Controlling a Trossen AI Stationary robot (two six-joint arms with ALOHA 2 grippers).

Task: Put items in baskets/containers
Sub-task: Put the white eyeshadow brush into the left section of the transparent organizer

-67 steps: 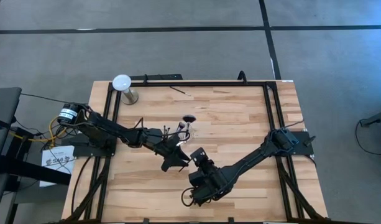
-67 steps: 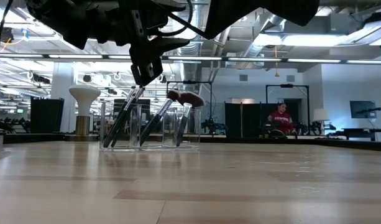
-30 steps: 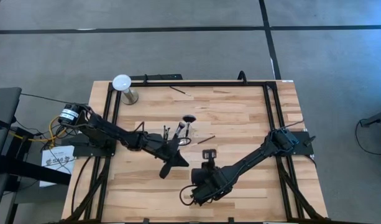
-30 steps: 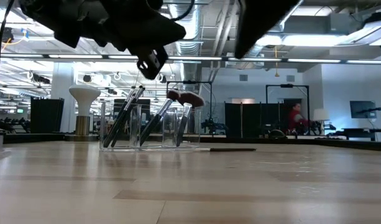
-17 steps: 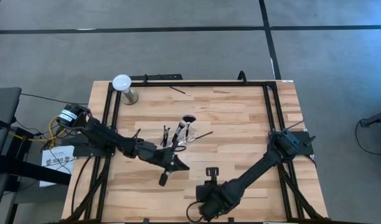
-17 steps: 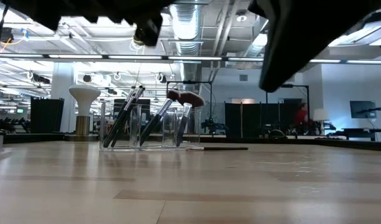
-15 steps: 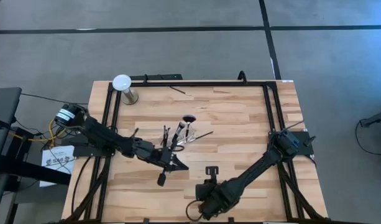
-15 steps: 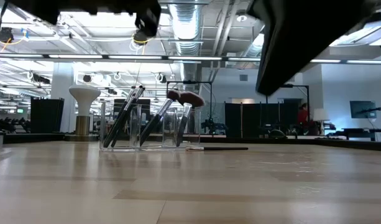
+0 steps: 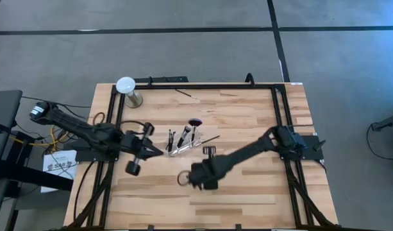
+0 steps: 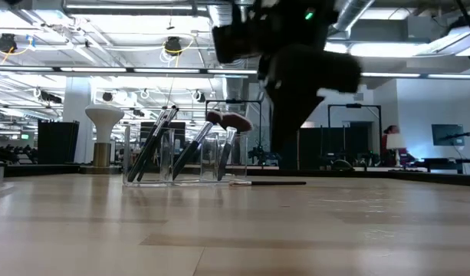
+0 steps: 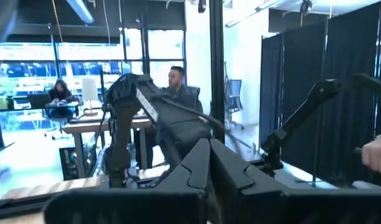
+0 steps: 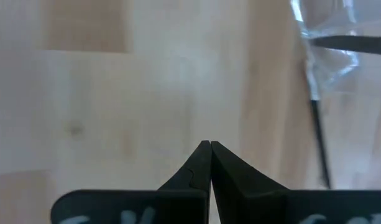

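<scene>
A small clear cup stands at the middle of the table with several thin brushes leaning in it, their handles down; it also shows in the low view. One has a wide dark head. One thin brush lies flat on the table right of the cup. Another lies near the far edge. My right gripper is shut and empty, pointing down just right of the cup. My left gripper is shut and empty, left of the cup, pointing level.
A white-domed stand on a metal base stands at the far left corner. A black frame runs round the table's edges. People sit at desks in the room beyond the table. Bare wood lies near the front edge.
My left gripper has drawn back from beside the cup toward the table's left edge. My right gripper has come down lower and now hangs just right of the cup. The loose brush beside the cup was not lying there before.
</scene>
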